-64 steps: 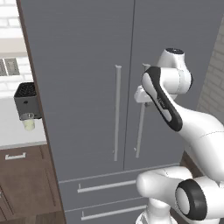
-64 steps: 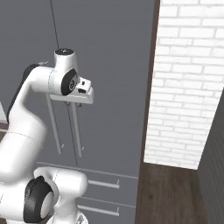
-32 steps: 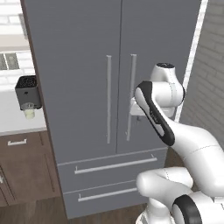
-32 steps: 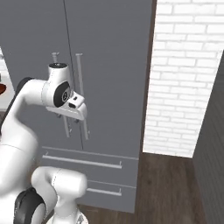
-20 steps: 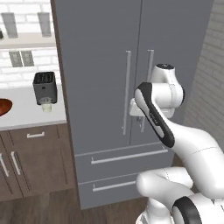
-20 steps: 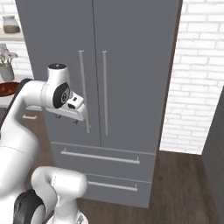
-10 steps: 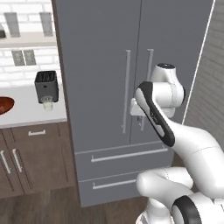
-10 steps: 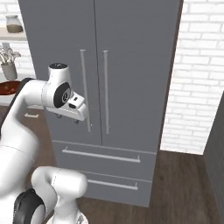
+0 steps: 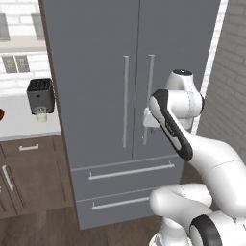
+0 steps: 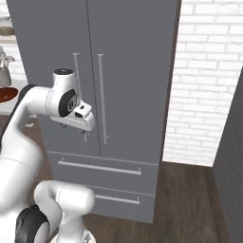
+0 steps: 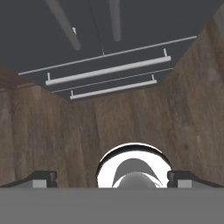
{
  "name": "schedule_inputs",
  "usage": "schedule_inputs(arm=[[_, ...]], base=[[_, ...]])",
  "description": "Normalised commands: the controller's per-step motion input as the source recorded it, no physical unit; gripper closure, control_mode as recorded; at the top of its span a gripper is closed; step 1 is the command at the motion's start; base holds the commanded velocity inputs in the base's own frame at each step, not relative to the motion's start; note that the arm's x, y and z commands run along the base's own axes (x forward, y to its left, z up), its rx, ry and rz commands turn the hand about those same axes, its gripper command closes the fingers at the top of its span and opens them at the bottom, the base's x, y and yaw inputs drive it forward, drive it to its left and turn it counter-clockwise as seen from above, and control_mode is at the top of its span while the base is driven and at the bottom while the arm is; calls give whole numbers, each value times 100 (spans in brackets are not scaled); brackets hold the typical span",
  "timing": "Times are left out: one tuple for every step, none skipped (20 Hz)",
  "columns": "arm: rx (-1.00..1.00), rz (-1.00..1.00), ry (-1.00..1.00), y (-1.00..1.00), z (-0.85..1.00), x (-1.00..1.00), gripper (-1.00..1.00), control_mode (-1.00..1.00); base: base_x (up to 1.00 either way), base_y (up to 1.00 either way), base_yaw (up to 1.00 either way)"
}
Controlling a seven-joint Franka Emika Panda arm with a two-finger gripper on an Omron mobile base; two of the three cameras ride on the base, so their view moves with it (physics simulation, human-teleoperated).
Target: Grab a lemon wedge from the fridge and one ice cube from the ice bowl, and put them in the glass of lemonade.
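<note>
My fingers wide, empty. Fridge shut; door likely heavy, stiff seal. Best hold: right bar handle, rigid, slim, grip mid-length. Wedge inside: probably light, slippery.

Toaster on white counter

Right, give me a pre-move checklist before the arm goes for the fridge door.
1. Fridge doors shut, so a handle pull is needed first: ok.
2. Gripper open and empty in the hand view: ok.
3. Gripper lined up with the door handles: not ok; the hand looks down at the floor and the drawers.
4. Floor in front of the fridge free: ok.
5. Lemon wedge inside: cannot tell.
6. Glass of lemonade upright by the toaster: ok.
</note>
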Motion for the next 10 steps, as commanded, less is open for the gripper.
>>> schedule_inputs(arm=[[0,0,0,0,0,0,-100,100],[0,0,0,0,0,0,-100,100],[0,0,0,0,0,0,-100,100],[0,0,0,0,0,0,-100,100],[0,0,0,0,0,0,-100,100],[0,0,0,0,0,0,-100,100],[0,0,0,0,0,0,-100,100],[0,0,0,0,0,0,-100,100],[0,0,0,0,0,0,-100,100],[0,0,0,0,0,0,-100,100]], base=[[-12,-6,-5],[-11,-12,-4],[-11,-12,-3],[-18,-15,-3],[-29,-19,-3],[-26,-16,-2],[-24,-16,-2],[-21,-14,-1],[-23,-11,-1],[-21,-5,-2]])
